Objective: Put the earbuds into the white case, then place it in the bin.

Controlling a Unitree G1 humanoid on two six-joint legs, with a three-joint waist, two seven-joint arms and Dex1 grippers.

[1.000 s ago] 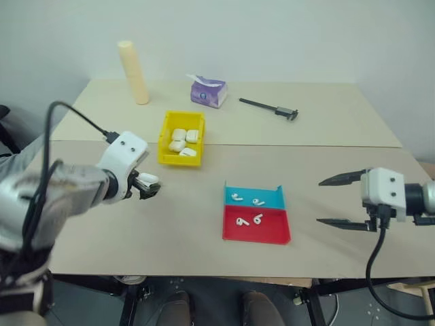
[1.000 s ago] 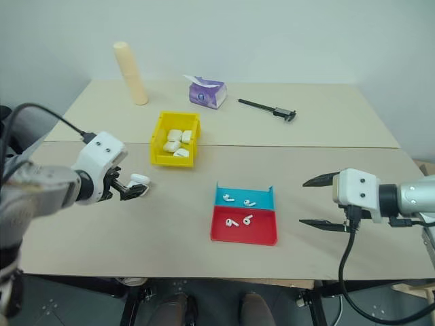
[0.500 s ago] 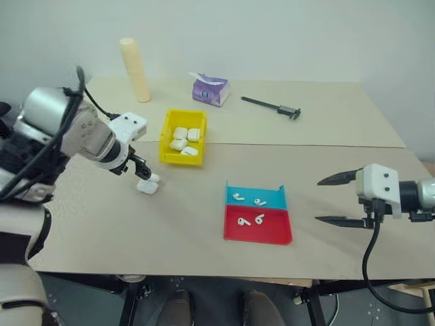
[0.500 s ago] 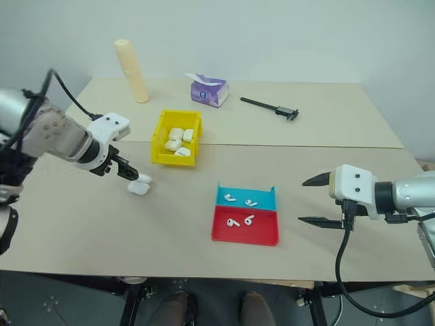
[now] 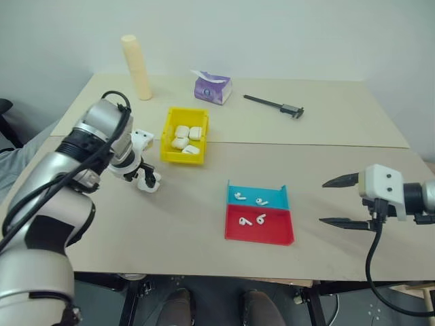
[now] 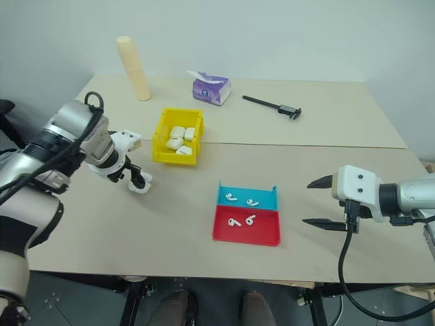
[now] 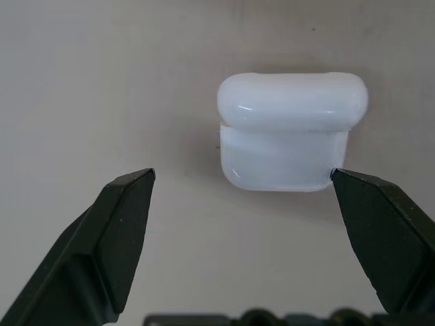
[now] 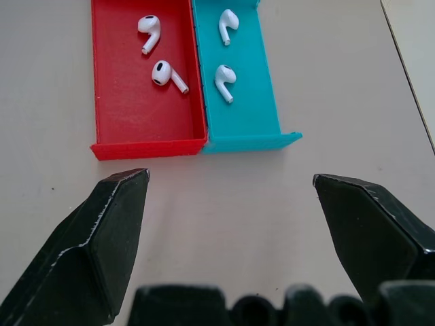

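White case point(image 7: 292, 132) lies just beyond open left hand point(image 7: 241, 178) fingers, perhaps touching one.

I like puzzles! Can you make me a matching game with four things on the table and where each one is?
Things:
1. white case
2. earbuds
3. tissue pack
4. caliper

Places:
A. in the red-and-blue tray
B. far side of the table, right of the tissue pack
C. on the table under the open left end effector
D. far side of the table, behind the yellow bin

Pairs: 1-C, 2-A, 3-D, 4-B
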